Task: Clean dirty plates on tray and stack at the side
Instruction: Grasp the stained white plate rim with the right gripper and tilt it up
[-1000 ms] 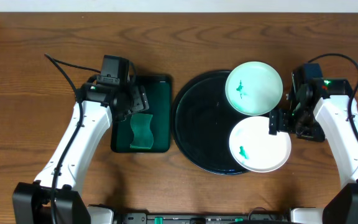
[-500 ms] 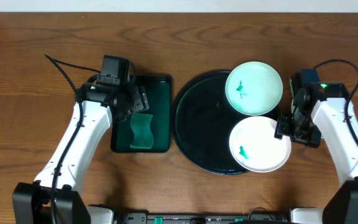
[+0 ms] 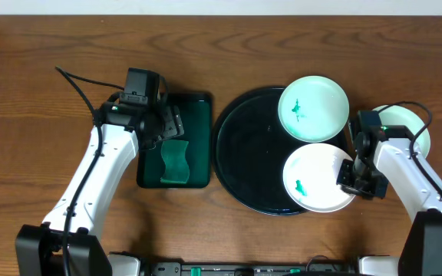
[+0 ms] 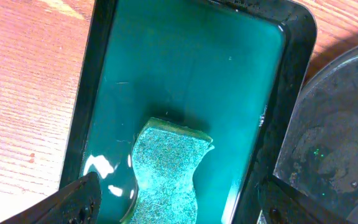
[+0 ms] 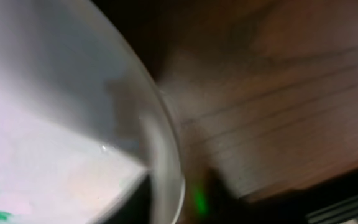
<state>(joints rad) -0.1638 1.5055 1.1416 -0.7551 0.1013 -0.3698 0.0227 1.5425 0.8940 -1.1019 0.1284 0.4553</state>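
The round black tray (image 3: 244, 153) holds two plates. The far plate (image 3: 313, 109) carries a green smear. The near plate (image 3: 317, 178), also smeared green, overhangs the tray's right rim. My right gripper (image 3: 349, 175) is at that plate's right edge. In the right wrist view the plate (image 5: 55, 143) fills the left, and its rim runs down between my right gripper's (image 5: 166, 208) dark fingers, which are closing on it. A third plate (image 3: 409, 123) lies on the table right of the tray, partly hidden by my right arm. My left gripper (image 3: 169, 129) hangs open above a green sponge (image 4: 166, 171).
The sponge (image 3: 175, 162) lies in a small rectangular dark green tray (image 3: 194, 115) left of the black tray; its wet floor (image 4: 191, 74) shines in the left wrist view. The black tray's rim (image 4: 328, 124) shows at that view's right. Brown wooden table (image 3: 37, 92) surrounds everything.
My right gripper slid toward the table's front along the near plate's right edge and began closing on its rim, uncovering the third plate behind the arm. The left arm stayed still.
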